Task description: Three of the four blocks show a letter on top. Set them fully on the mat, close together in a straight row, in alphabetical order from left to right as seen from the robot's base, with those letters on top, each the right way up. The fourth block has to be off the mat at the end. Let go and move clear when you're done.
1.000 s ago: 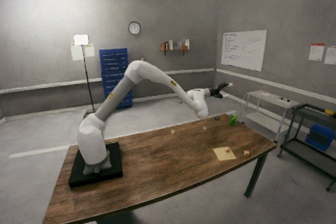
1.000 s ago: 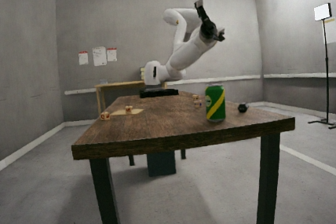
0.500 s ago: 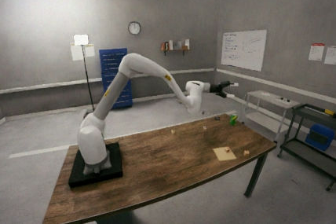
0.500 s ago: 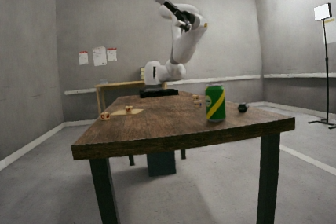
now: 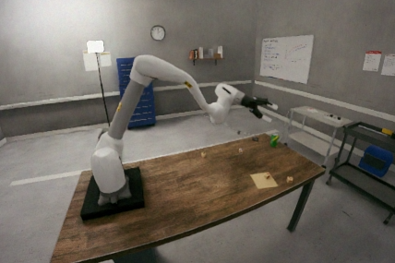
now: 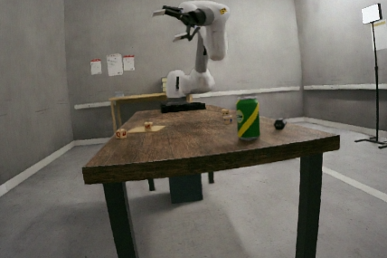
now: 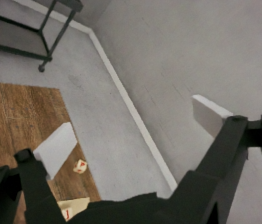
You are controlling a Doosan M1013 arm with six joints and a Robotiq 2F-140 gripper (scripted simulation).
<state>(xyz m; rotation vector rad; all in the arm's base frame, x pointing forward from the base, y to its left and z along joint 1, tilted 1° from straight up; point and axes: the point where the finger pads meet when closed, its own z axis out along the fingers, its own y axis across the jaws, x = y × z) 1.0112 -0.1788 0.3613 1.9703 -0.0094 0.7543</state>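
The pale mat [image 5: 260,183] [image 6: 158,129] [image 7: 79,202] lies toward the far end of the table. One small wooden block [image 5: 267,175] [image 6: 148,125] [image 7: 67,214] sits on it. A second block [image 5: 290,179] [image 6: 120,134] [image 7: 80,166] with red marks lies off the mat, near the table's edge. A third block [image 5: 240,150] [image 6: 226,120] and a fourth block [image 5: 203,154] [image 6: 225,112] lie toward the opposite long side. The letters are too small to read surely. My gripper [image 5: 270,113] [image 6: 169,25] [image 7: 131,120] is open and empty, high above the table, pointing outward.
A green and yellow can [image 5: 274,140] [image 6: 248,119] stands at the table's far corner. A small dark object [image 5: 255,139] [image 6: 279,124] lies near it. The robot's black base plate [image 5: 88,206] is at the other end. Carts stand beyond the table [image 5: 185,206].
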